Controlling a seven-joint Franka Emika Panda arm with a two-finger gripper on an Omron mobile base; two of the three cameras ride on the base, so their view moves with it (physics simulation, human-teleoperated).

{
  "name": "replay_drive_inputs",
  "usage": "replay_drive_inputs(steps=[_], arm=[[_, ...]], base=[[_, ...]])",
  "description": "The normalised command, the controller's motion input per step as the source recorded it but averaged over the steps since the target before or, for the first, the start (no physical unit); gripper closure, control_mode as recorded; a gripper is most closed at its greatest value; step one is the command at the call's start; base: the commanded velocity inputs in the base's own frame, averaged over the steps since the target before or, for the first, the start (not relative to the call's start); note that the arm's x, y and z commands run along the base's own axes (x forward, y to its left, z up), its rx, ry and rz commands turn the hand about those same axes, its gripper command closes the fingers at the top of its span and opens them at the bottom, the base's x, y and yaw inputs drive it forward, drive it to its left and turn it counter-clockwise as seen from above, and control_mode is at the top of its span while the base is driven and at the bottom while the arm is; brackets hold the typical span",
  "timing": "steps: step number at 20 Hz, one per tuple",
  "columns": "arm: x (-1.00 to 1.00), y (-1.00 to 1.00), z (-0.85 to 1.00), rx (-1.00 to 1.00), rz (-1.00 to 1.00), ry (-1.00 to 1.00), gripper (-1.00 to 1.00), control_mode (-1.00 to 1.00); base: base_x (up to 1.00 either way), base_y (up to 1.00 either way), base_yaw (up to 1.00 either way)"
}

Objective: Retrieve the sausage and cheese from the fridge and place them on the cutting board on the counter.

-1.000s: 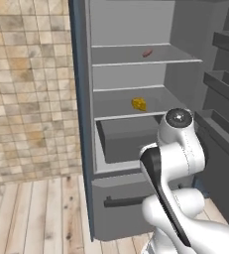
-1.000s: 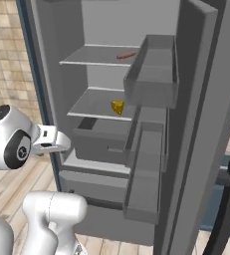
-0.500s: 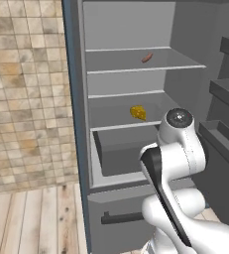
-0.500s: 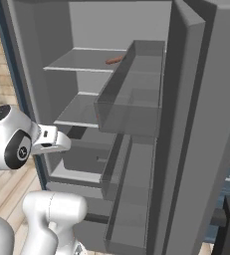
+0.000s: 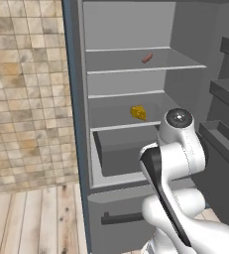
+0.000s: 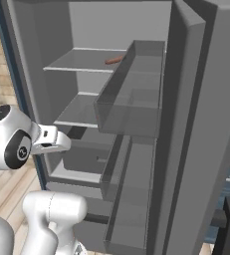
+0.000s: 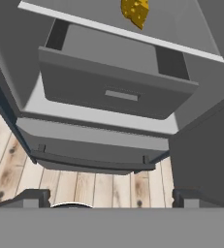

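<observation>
The fridge (image 5: 76, 124) stands open in front of me. The sausage (image 5: 146, 58), a short reddish-brown cylinder, lies on the upper shelf and also appears in the right base view (image 6: 114, 61). The yellow cheese (image 5: 139, 112) wedge sits on the middle shelf, at the top of the hand view (image 7: 135, 12). My gripper (image 7: 111, 201) is open and empty, its fingertips (image 7: 33, 197) wide apart. It hangs in front of the grey drawer (image 7: 118, 82), below the cheese shelf and well short of it. The cutting board and counter are out of view.
The fridge door stands open on the right, its bins (image 6: 131, 99) reaching toward the shelves. A lower compartment with a dark handle (image 5: 121, 217) sits under the drawer. A tiled wall (image 5: 22, 99) rises on the left over a wooden floor (image 5: 36, 218).
The whole picture has grown and shifted: the base has driven closer to the fridge. The arm keeps its pose and the gripper stays open. Sausage and cheese lie where they were.
</observation>
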Motion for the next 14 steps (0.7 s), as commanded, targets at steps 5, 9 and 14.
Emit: replay_drive_inputs(steps=[5, 9, 14], arm=[[0.00, 0.00, 0.00, 0.00, 0.00, 0.00, -1.00, 1.00], [0.00, 0.00, 0.00, 0.00, 0.00, 0.00, -1.00, 1.00], [0.00, 0.00, 0.00, 0.00, 0.00, 0.00, -1.00, -1.00]], base=[[0.00, 0.00, 0.00], [0.00, 0.00, 0.00], [0.00, 0.00, 0.00]])
